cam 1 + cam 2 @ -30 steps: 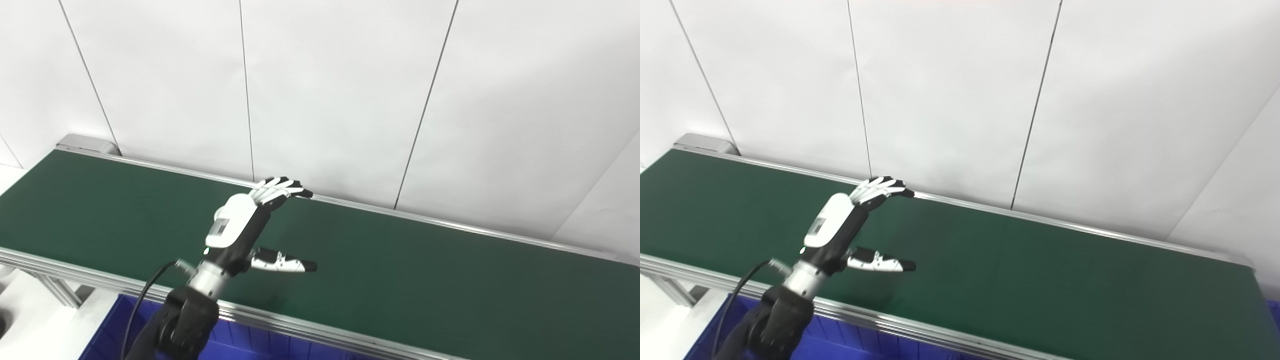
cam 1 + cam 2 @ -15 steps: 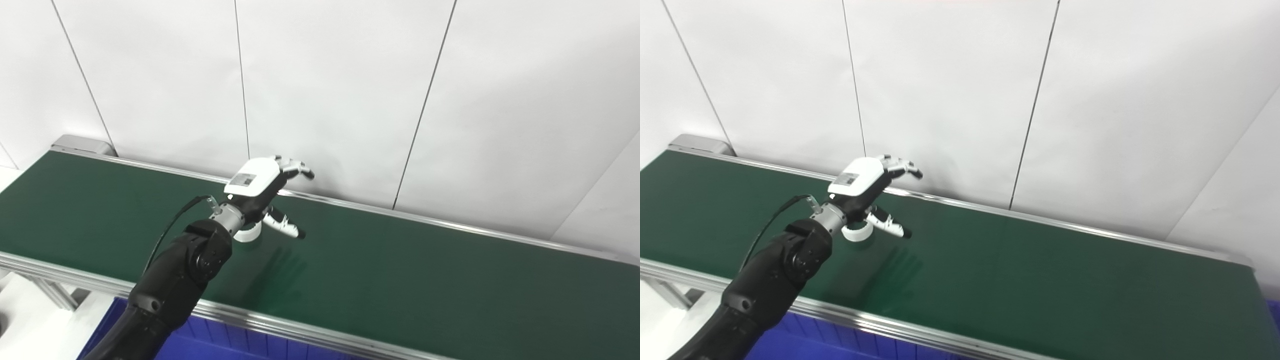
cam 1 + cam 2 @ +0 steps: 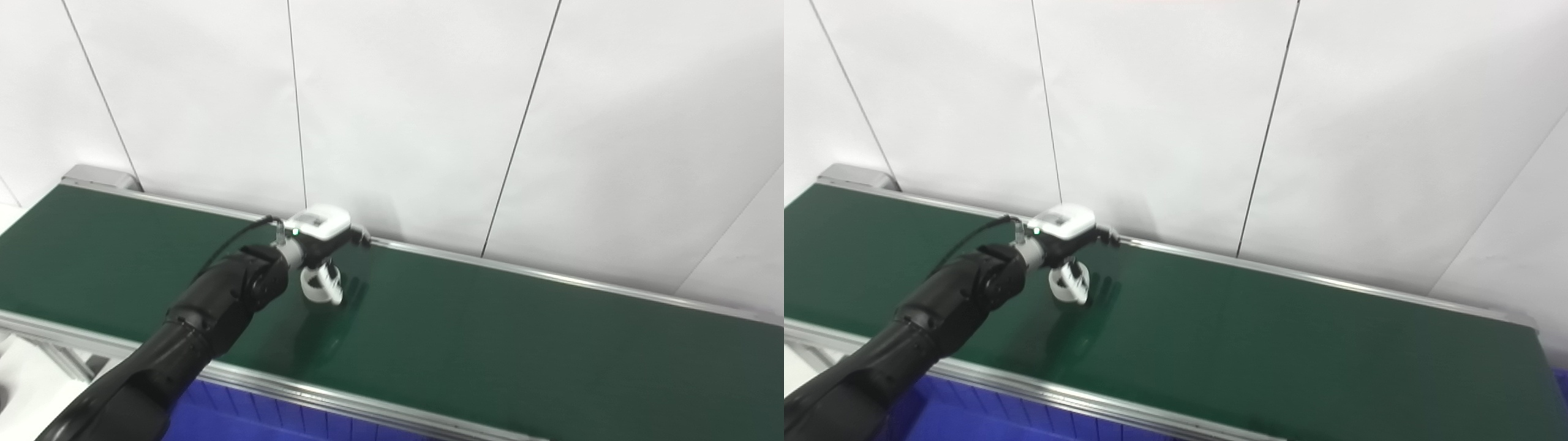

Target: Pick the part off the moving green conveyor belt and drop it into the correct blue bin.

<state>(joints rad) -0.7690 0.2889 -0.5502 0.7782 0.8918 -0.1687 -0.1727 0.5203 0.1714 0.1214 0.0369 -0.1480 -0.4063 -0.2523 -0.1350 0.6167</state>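
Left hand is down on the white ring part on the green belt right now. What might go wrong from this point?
Grip: the left hand covers the white ring-shaped part from above, and the pictures do not show its fingers closed, so the ring may slip out on lifting.

Belt motion: the ring appears to rest on the green conveyor belt, which could carry it from under the hand.

Drop: the blue bin lies below the near rail, partly hidden by the arm; a loose hold could lose the ring there.
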